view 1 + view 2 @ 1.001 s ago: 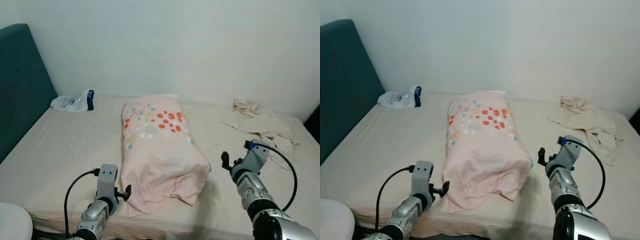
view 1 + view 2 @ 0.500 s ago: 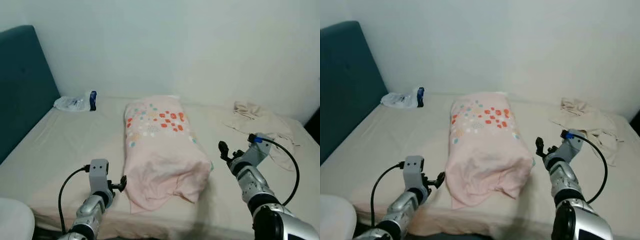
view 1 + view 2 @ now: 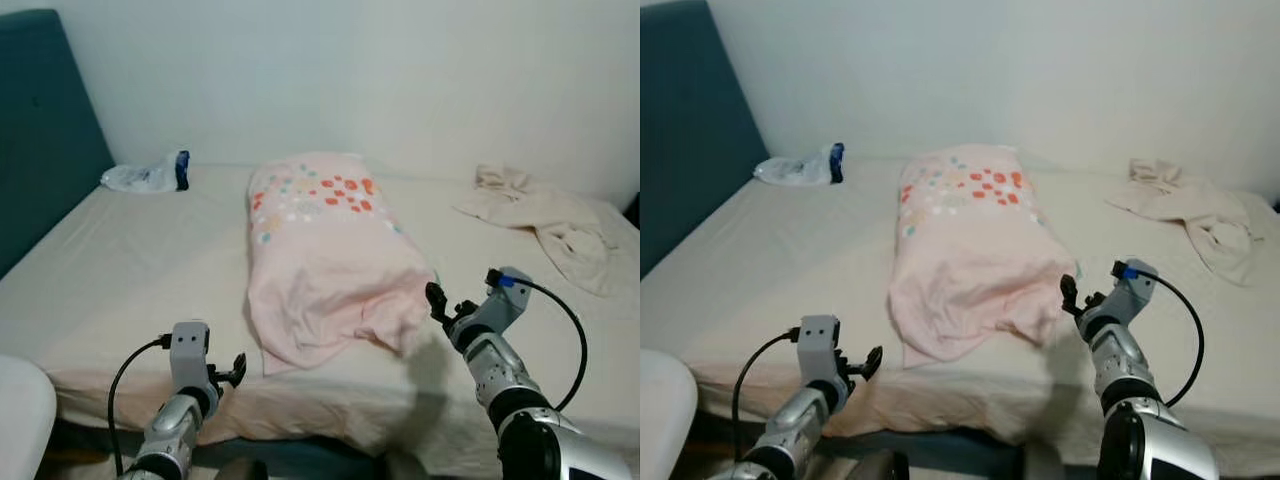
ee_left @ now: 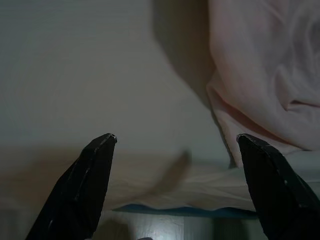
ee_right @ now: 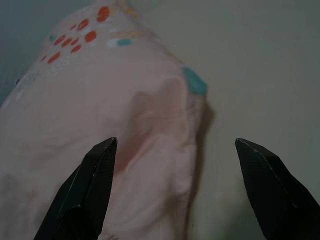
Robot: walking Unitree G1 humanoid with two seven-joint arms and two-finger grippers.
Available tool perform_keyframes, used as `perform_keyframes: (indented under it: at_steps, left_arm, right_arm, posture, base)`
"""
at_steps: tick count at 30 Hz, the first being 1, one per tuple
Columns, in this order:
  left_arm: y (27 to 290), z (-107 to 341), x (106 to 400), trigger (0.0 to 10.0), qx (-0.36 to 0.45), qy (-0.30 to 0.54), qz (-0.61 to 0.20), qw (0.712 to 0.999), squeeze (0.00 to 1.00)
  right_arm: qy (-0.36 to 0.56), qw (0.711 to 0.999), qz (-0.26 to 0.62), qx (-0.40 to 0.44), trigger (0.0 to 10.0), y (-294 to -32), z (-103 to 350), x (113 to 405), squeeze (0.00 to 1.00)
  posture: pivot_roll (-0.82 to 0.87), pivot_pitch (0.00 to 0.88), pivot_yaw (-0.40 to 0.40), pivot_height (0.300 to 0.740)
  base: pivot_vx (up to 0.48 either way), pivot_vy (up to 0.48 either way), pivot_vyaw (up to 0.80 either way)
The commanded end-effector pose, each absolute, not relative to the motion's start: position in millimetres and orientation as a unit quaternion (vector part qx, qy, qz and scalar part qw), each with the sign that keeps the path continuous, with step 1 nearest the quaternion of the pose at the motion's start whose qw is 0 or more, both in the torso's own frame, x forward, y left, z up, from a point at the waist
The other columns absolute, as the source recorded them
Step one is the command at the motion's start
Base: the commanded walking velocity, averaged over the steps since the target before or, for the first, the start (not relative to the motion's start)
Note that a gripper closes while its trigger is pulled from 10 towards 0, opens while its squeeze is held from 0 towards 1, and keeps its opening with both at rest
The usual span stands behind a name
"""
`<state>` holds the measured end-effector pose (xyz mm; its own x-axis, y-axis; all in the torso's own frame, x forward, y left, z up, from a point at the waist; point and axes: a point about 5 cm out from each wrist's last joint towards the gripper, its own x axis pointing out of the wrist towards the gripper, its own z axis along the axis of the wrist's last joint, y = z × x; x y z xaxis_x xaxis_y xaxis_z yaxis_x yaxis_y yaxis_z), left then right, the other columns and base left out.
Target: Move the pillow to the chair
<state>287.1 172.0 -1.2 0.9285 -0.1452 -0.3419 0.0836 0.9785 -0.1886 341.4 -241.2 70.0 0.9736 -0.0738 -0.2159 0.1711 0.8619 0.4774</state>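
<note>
Pink pillow [image 3: 325, 255] with coloured dots lies lengthwise mid-bed [image 3: 120, 260], its near end rumpled and reaching close to the mattress edge. Left gripper [image 3: 232, 369] hangs low just beside that edge, jaws apart; right gripper [image 3: 438, 303] sits by the pillow's near right corner, jaws apart. Teal headboard [image 3: 40, 130] is cut off at left. Plastic bag [image 3: 145, 176] and crumpled cloth [image 3: 545, 222] lie near the wall.

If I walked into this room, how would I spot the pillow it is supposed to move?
Look at the bed with the teal headboard on the left. In the middle of it lies a pale pink pillow, its long side running from the wall towards the near edge. Unlike the plain beige crumpled cloth to its right, it has orange, teal and white dots at the far end.
</note>
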Motion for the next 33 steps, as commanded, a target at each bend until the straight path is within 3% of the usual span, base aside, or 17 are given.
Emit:
perform_keyframes:
  at_steps: [1, 9, 16, 20, 22, 33]
  left_arm:
    - [171, 6, 292, 10.0, -0.085, 0.156, -0.069, 0.982, 0.0]
    - [168, 16, 295, 10.0, -0.078, 0.113, -0.104, 0.985, 0.0]
    - [176, 24, 287, 10.0, -0.062, 0.067, -0.124, 0.988, 0.0]
    - [185, 29, 272, 10.0, -0.045, 0.045, -0.137, 0.988, 0.0]
    - [190, 33, 260, 10.0, -0.034, 0.042, -0.146, 0.988, 0.0]
    - [189, 51, 235, 10.0, -0.027, 0.044, -0.171, 0.984, 0.0]
  right_arm:
    - [0.059, 0.96, -0.054, 0.27, 10.0, -243, 84, 349, 0.0]
    - [0.041, 0.949, -0.053, 0.31, 10.0, -244, 87, 350, 0.0]
    - [0.021, 0.923, -0.053, 0.381, 10.0, -240, 84, 349, 0.0]
    - [-0.028, 0.9, -0.067, 0.431, 10.0, -252, 98, 353, 0.0]
    - [-0.048, 0.903, -0.073, 0.422, 10.0, -261, 111, 357, 0.0]
    - [-0.084, 0.914, -0.026, 0.395, 10.0, -262, 148, 373, 0.0]
  posture:
    - [0.03, 0.0, -0.005, 0.583]
    - [0.06, 0.0, 0.031, 0.583]
    - [0.12, 0.12, 0.07, 0.583]
    - [0.16, 0.196, 0.093, 0.583]
    - [0.18, 0.254, 0.114, 0.583]
    - [0.21, 0.375, 0.168, 0.583]
  base:
    - [0.0, 0.0, 0.0]
    - [0.0, 0.0, 0.0]
    - [0.0, 0.0, 0.0]
    - [0.0, 0.0, 0.0]
    - [0.0, 0.0, 0.0]
    - [0.0, 0.0, 0.0]
